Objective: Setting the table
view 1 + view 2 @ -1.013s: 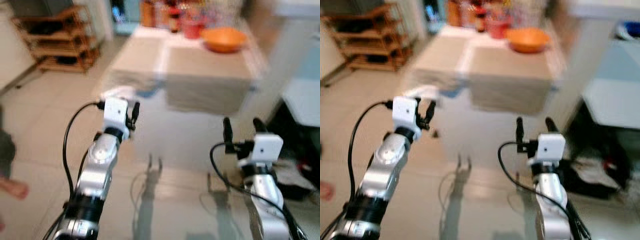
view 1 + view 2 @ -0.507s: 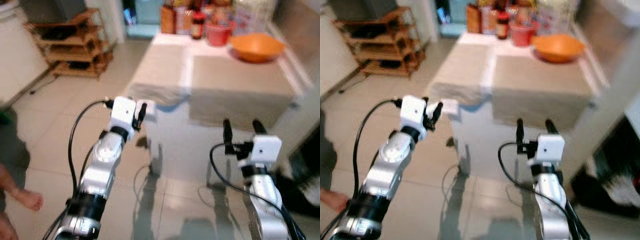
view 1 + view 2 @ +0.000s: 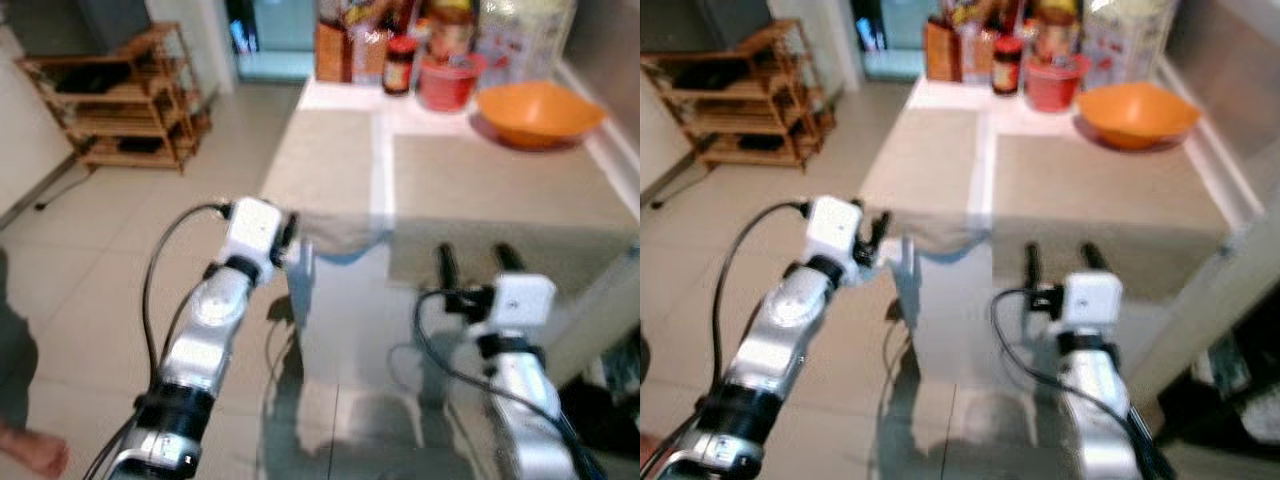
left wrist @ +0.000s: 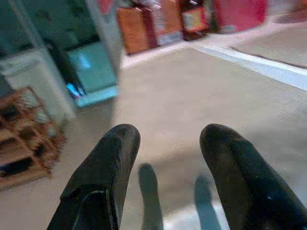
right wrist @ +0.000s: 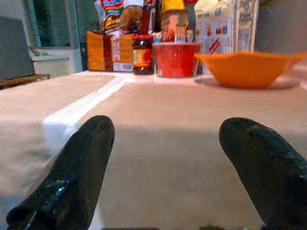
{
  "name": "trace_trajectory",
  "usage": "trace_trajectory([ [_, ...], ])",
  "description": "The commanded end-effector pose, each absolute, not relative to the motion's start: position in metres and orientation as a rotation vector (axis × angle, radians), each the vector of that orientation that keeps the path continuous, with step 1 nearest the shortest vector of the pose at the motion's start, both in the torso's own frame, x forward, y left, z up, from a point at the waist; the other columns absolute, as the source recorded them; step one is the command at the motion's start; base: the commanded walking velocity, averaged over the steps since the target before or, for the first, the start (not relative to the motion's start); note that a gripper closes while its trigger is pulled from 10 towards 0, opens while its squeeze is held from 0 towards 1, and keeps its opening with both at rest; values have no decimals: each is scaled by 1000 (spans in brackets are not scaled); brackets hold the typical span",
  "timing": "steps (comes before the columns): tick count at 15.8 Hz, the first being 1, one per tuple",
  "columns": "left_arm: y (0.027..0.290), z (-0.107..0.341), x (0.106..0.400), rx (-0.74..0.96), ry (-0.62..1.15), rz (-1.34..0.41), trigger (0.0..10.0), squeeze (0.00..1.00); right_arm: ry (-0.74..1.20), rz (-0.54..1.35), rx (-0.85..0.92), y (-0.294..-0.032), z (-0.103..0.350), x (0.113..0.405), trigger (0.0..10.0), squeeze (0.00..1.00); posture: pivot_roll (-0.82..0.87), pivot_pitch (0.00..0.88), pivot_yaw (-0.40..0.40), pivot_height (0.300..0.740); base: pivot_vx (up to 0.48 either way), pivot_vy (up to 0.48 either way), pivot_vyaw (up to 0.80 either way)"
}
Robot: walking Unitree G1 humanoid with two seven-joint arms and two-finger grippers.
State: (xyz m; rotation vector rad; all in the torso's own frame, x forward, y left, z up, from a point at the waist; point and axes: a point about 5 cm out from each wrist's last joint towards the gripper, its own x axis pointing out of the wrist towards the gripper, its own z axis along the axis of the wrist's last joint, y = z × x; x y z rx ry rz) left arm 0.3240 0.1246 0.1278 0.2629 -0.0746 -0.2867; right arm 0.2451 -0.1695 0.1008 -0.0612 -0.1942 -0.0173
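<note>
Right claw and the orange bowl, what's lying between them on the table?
Only bare beige placemat lies between the open right claw and the orange bowl, seen in the right wrist view.

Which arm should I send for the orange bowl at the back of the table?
Right, probably. The right end effector is open at the near table edge, facing the orange bowl on that side. The left end effector hangs at the table's left corner, farther across.
</note>
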Motion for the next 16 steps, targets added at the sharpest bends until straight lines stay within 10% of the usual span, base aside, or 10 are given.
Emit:
trace_trajectory([
  [1,139,133,327,304,-94,-227,10000,0,-210,6,-53,-161,103,247,10000,0,-28,0,60,740,0,0,0],
  [16,141,134,333,266,-102,-186,10000,0,-249,-149,-27,-180,120,253,10000,0,-30,0,51,740,274,-295,0],
])
